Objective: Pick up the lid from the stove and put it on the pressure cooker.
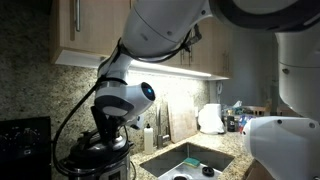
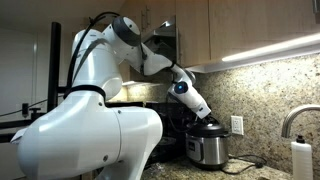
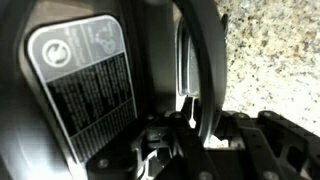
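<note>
The pressure cooker (image 2: 208,151) stands on the granite counter, brushed steel with a black rim; it also shows in an exterior view (image 1: 98,166). The black lid (image 2: 209,128) sits on or just above the cooker's rim, slightly tilted. In the wrist view the lid (image 3: 150,50) fills the left of the frame, with a black and grey printed label on it. My gripper (image 3: 205,130) is shut on the lid's arched black handle. The gripper shows in both exterior views (image 1: 108,128) (image 2: 204,114), right above the cooker. The black stove (image 1: 22,140) is beside the cooker.
A steel sink (image 1: 190,158) lies beyond the cooker, with a soap bottle (image 1: 150,138) and a white appliance (image 1: 210,118) behind it. A faucet (image 2: 296,120) and dispenser (image 2: 300,160) are near. A wall outlet (image 2: 238,124) and the granite backsplash (image 3: 270,50) are close behind; cabinets hang overhead.
</note>
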`<action>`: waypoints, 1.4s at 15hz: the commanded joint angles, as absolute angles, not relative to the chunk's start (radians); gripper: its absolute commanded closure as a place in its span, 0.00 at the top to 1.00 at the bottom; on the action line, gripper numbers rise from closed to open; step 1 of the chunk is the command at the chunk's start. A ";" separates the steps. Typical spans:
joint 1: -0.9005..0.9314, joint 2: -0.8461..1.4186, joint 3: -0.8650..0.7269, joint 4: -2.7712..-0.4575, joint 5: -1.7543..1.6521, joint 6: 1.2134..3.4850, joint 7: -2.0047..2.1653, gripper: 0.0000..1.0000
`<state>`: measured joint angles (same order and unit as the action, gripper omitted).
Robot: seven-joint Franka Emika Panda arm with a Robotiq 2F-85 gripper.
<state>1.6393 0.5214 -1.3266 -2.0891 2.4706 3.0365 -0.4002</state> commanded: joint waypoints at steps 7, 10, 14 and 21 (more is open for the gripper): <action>1.642 0.660 -1.274 -2.063 2.540 3.174 0.014 0.03; 1.625 0.674 -1.265 -2.056 2.538 3.156 0.064 0.03; 1.638 0.653 -1.259 -2.052 2.529 3.170 0.083 0.03; 1.647 0.660 -1.256 -2.038 2.535 3.188 0.134 0.40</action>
